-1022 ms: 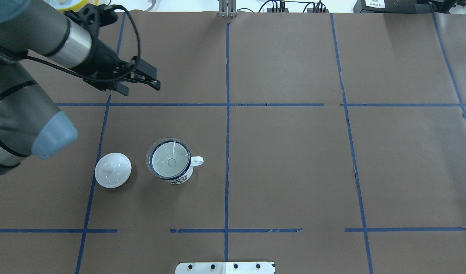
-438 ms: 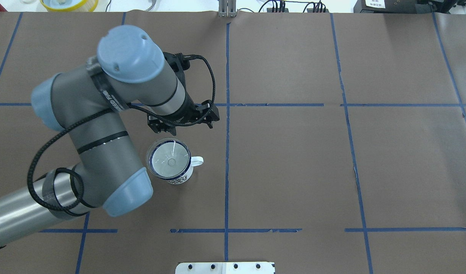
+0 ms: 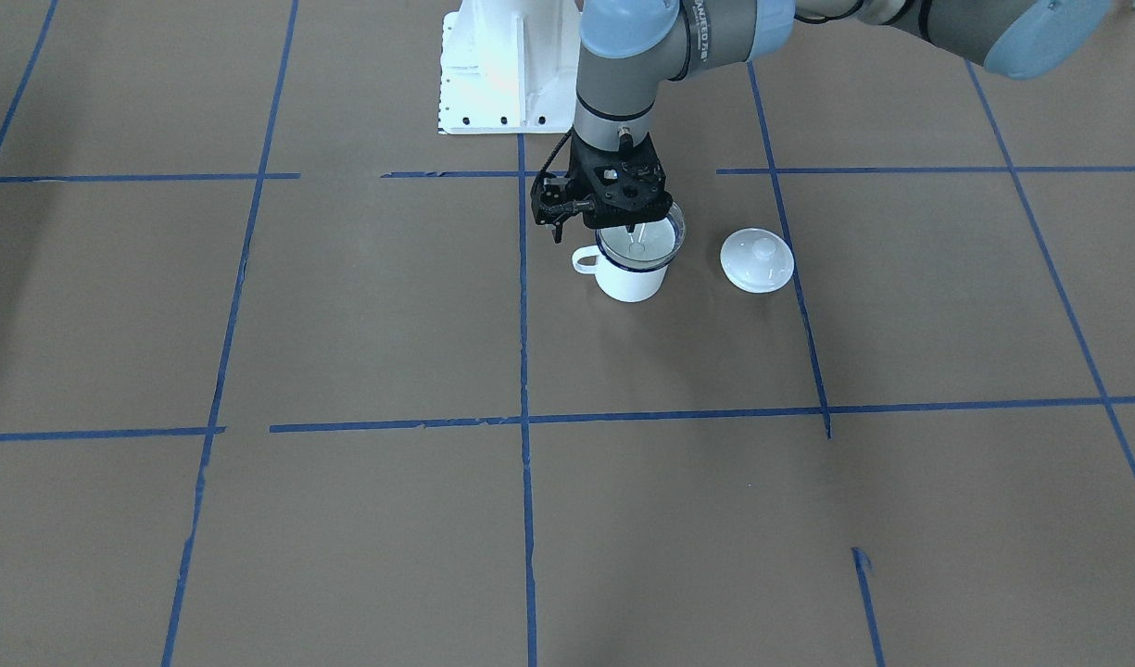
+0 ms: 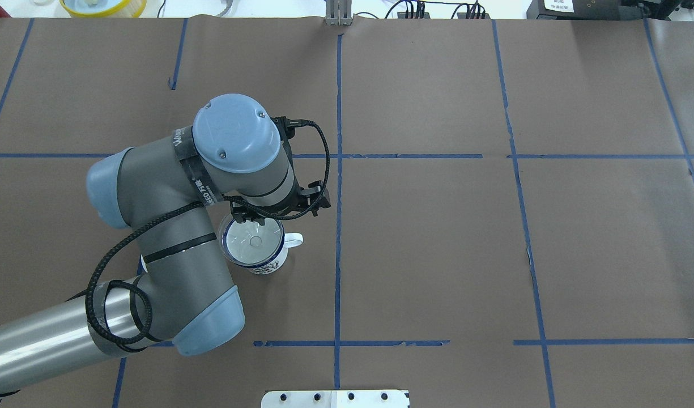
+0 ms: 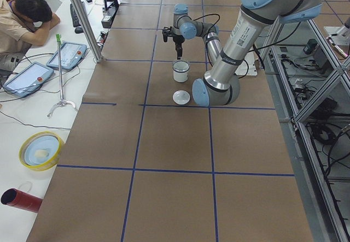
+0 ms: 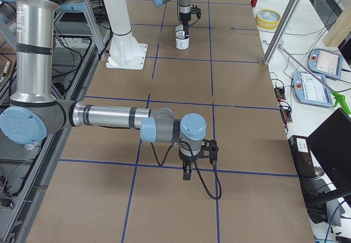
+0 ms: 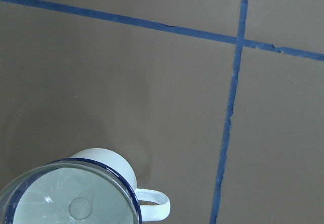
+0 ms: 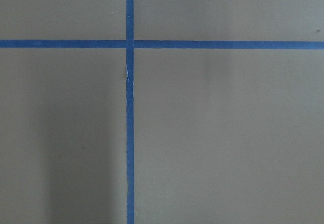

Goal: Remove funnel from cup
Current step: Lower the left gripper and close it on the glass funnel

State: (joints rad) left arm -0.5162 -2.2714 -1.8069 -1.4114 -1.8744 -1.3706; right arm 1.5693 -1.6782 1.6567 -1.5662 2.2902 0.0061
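Left arm [image 4: 171, 226] folded at the elbow, wrist pointing straight down. Left pincer [image 3: 628, 220] sits at the funnel [image 4: 251, 241] rim, upper edge in the overhead frame; open, contact can't tell, wrist hides it. Funnel is seated in the cup [image 4: 270, 265], centre-left on the desk [image 4: 437, 226]. Right pincer [image 6: 186, 175]: open, empty.

Got a white cup [image 3: 632, 283] on the brown table [image 3: 345, 306], handle out at 9 o'clock. Holds a clear funnel [image 3: 652, 245] in its mouth, rim up above the blue edge. Sits right under the left gripper [image 3: 623, 220], pointing straight down over the funnel's 12 o'clock side. Can't tell about contact; fingers wide open. Also a white domed lid [image 3: 757, 261] just beside at 3 o'clock, not touching. White base plate [image 3: 493, 74] way off around 11 o'clock.
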